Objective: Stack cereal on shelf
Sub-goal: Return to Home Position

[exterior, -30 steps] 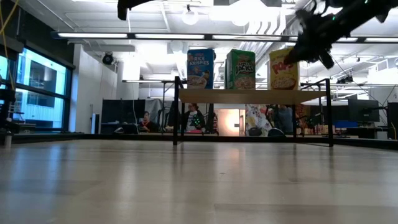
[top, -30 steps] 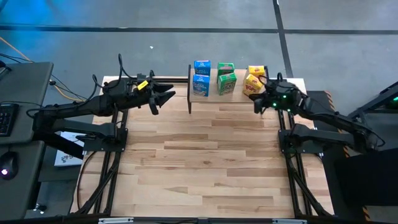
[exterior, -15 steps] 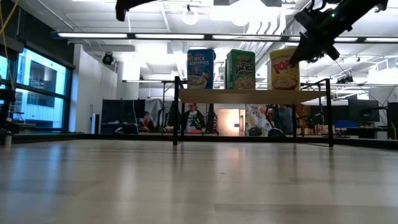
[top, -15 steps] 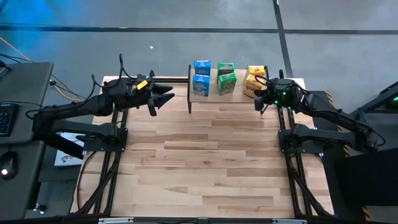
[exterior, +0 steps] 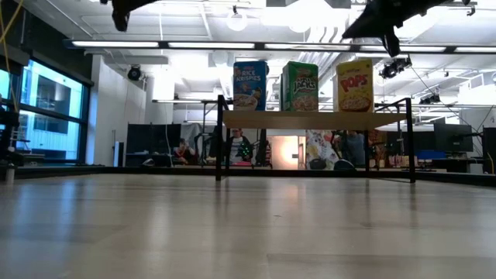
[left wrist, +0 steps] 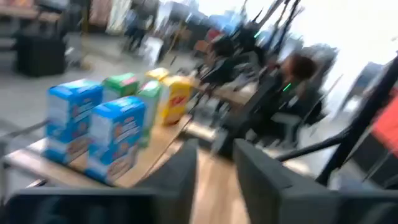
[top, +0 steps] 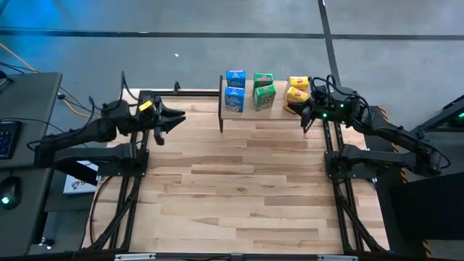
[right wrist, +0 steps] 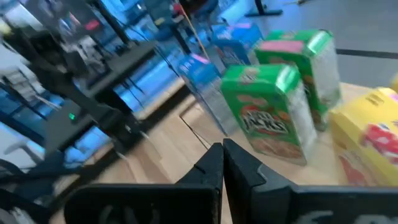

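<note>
Left gripper (top: 172, 118) hangs above the far left part of the table, well apart from the shelf. Its two dark fingers stand parted with a clear gap between them, and they hold nothing. The right gripper (top: 303, 114) hangs just beside the shelf's right end, near the yellow boxes and apart from them. The low view shows it raised higher than the box tops. Its own wrist view shows the fingers (right wrist: 211, 163) closed almost against each other, with nothing held between them.

Below both arms lies the large wood-plank tabletop (top: 239, 181). At its far edge, near the middle, stands the low light-wood shelf on thin black metal legs (exterior: 310, 120).

All six small printed cardboard cereal boxes stand upright on the shelf board, in three pairs set one behind the other. The two blue boxes (top: 234, 98) are at the left end, the two green boxes (top: 264, 96) are in the middle, and the two yellow boxes (top: 297, 93) are at the right end. From table height only the front box of each pair shows, in a row of blue, green and yellow with small gaps between them.
</note>
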Available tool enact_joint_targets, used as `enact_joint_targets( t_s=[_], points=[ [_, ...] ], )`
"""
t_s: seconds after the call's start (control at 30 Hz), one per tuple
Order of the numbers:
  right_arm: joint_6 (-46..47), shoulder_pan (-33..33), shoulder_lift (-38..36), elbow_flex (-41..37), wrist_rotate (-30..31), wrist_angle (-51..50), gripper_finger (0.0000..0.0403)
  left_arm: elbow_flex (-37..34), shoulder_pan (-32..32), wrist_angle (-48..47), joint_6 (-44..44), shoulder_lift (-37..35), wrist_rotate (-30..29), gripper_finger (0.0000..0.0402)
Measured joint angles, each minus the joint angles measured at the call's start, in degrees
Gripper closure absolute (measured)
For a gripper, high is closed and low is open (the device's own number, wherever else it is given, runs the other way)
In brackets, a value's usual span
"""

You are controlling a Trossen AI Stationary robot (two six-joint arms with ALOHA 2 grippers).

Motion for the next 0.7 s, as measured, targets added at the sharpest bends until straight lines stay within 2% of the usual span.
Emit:
enact_joint_targets(
  t_s=[0.1, 0.17, 0.33, 0.7],
  points=[
    [2.29, 0.10, 0.02, 0.00, -0.11, 2.22, 0.0403, -9.19, -0.04, 11.19, -3.55, -5.03, 2.89, 0.0371],
    [2.40, 0.10, 0.10, 0.00, -0.11, 2.10, 0.0403, -14.79, -0.17, 16.94, -7.67, -8.12, 5.13, 0.0392],
    [0.92, 0.10, 0.10, 0.00, -0.99, -0.46, 0.0403, -25.04, -2.15, 23.76, -12.51, -16.02, 6.36, 0.0397],
    [3.52, 0.10, 0.10, 0.00, -2.58, -0.82, 0.0403, -37.87, -3.15, 24.28, -13.14, -31.46, 6.12, 0.0401]
  ],
)
